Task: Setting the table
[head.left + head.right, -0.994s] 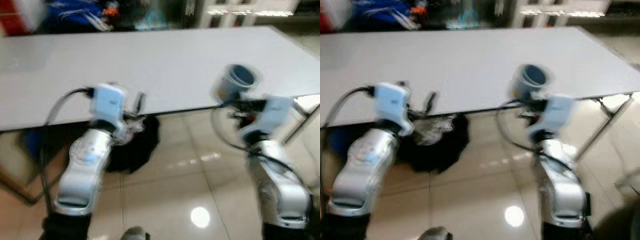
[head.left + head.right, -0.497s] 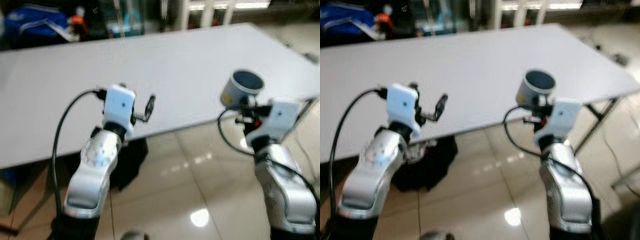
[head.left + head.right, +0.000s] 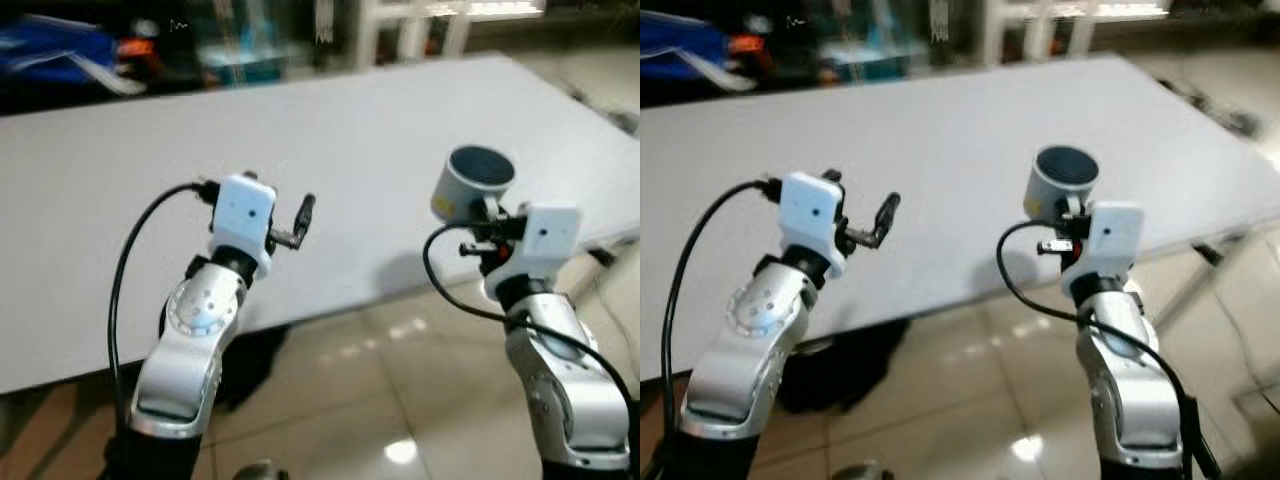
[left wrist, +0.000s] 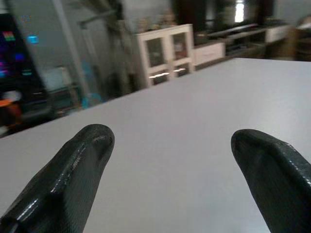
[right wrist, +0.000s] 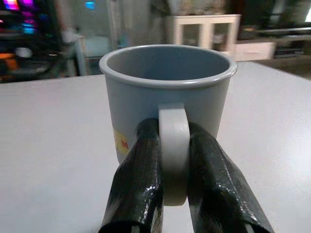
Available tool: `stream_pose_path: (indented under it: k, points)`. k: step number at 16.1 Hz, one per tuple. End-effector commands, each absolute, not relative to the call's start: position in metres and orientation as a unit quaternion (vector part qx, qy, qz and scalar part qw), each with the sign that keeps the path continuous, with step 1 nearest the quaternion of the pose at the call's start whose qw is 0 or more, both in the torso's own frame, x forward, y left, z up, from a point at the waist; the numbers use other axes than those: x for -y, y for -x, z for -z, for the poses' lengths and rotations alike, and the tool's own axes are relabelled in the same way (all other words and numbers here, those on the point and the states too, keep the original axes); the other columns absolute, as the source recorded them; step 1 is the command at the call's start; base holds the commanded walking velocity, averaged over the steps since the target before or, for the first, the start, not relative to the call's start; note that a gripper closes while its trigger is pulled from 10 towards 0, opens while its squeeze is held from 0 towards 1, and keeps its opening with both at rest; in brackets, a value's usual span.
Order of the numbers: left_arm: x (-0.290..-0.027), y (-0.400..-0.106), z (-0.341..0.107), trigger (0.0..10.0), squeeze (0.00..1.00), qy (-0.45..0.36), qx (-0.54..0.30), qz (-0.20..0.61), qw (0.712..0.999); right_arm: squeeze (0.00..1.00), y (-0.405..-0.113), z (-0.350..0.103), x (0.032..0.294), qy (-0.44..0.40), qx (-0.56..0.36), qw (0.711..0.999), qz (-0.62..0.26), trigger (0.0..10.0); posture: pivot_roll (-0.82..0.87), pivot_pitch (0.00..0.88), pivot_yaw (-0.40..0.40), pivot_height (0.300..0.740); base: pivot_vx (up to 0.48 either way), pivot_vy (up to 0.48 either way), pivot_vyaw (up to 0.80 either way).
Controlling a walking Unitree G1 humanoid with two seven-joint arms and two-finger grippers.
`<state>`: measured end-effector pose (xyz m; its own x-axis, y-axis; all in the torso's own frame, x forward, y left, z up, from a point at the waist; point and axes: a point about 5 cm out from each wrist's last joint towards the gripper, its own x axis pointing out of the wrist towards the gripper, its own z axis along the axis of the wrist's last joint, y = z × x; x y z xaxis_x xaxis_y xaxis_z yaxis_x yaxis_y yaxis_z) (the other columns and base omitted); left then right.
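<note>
right claw [image 5: 172, 194] pinches grey mug [image 5: 167, 104] by its handle above tabletop [image 3: 330, 140] edge; left claw [image 4: 175, 179] wide, empty. carrying step; next, lower mug upright onto tabletop.

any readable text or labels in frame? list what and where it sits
"M": a red letter on the yellow label of the grey mug, cut off by the right gripper fingers clamped on its handle; the rest is hidden.
Yellow label on the mug in the head view: too blurred to read.
Glowing screens in the background: too blurred to read.
</note>
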<state>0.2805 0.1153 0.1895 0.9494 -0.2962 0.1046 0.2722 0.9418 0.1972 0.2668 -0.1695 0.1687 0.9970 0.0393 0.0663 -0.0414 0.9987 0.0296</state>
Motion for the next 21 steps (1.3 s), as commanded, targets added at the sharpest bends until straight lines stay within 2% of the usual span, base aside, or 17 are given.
stream_pose_path:
  k: [1, 2, 3, 8, 14, 21]
  points:
    - [-0.123, -0.281, -0.189, 10.0, 0.00, -0.099, 0.061, 0.132, 0.984, 0.00, -0.268, -0.174, 0.163, -0.019, 0.048, 0.998, -0.033, 10.0, 0.04, 0.076, -0.003, 0.740, 0.461, 0.000, 0.00]
    - [-0.123, -0.282, -0.189, 10.0, 0.00, -0.101, 0.061, 0.133, 0.984, 0.00, -0.269, -0.174, 0.163, -0.037, 0.048, 0.997, -0.038, 10.0, 0.04, 0.076, -0.003, 0.740, 0.461, 0.000, 0.00]
    - [-0.121, -0.282, -0.189, 10.0, 0.00, -0.110, 0.062, 0.138, 0.982, 0.00, -0.270, -0.175, 0.159, -0.015, 0.052, 0.997, -0.061, 10.0, 0.04, 0.070, -0.002, 0.740, 0.461, 0.000, 0.00]
    - [-0.118, -0.282, -0.188, 10.0, 0.00, -0.107, 0.054, 0.152, 0.981, 0.00, -0.278, -0.171, 0.162, -0.021, 0.040, 0.997, -0.055, 10.0, 0.04, 0.072, -0.002, 0.740, 0.438, 0.000, 0.00]
    - [-0.102, -0.271, -0.187, 10.0, 0.00, -0.106, 0.045, 0.246, 0.962, 0.00, -0.300, -0.154, 0.170, -0.028, 0.012, 0.998, -0.053, 10.0, 0.05, 0.067, -0.001, 0.740, 0.000, 0.000, 0.00]
    - [-0.100, -0.262, -0.179, 10.0, 0.00, -0.110, 0.013, 0.312, 0.944, 0.00, -0.328, -0.133, 0.178, 0.000, -0.018, 0.999, -0.041, 10.0, 0.06, 0.069, -0.006, 0.740, 0.000, 0.000, 0.00]
